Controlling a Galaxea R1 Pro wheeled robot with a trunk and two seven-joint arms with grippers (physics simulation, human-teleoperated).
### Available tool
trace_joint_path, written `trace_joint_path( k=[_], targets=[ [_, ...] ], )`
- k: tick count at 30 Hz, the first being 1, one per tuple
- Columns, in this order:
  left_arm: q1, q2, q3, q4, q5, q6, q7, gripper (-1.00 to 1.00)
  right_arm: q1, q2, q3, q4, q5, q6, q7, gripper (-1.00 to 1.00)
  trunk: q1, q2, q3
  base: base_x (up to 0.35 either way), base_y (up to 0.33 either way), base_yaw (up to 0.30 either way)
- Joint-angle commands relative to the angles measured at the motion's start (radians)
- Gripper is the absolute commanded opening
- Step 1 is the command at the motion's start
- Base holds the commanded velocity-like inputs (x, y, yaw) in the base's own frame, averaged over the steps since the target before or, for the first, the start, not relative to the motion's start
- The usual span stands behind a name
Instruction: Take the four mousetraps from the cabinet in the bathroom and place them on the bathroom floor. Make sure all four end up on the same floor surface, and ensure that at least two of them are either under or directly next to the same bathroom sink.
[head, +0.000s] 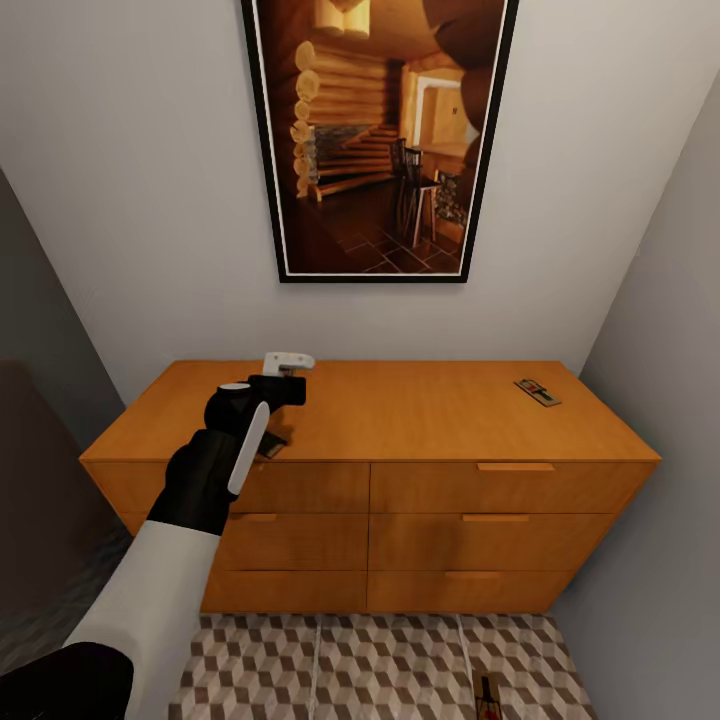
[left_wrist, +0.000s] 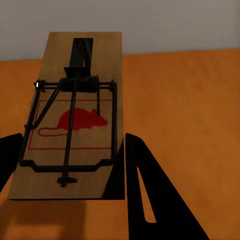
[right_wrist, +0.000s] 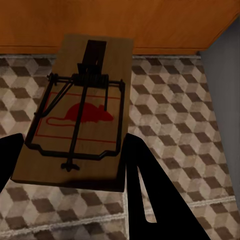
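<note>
Above the cabinet (head: 400, 410) top, my left gripper (left_wrist: 75, 165) has its jaws clenched on one mousetrap (left_wrist: 75, 120). My right gripper (right_wrist: 70, 165) grasps a second mousetrap (right_wrist: 85, 115) over the bathroom floor (right_wrist: 170, 115), near the cabinet's base. A third mousetrap (head: 537, 392) lies on the cabinet top's right end.

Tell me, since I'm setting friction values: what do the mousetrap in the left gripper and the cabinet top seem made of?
The mousetrap: seemingly matte tan wood, faint grain, with dark metal wire parts and a printed red mouse. The cabinet top: orange-brown wood-look surface, smooth, slight satin sheen; solid or veneer can't be told.
</note>
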Motion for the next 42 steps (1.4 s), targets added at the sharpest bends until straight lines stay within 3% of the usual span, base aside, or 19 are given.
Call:
trace_joint_path(
  k=[1, 42],
  targets=[
    [-0.001, 0.001, -0.002, 0.001, 0.004, 0.004, 0.009, -1.00, 0.000, 0.000, -0.008, 0.001, 0.007, -0.003, 0.000, -1.00, 0.000, 0.000, -0.001, -0.030, 0.000, 0.000],
    [0.020, 0.007, -0.001, 0.004, 0.004, 0.003, 0.008, -1.00, -0.001, 0.000, -0.008, 0.001, 0.007, -0.003, 0.000, -1.00, 0.000, 0.000, -0.001, -0.321, 0.000, 0.000]
  ],
)
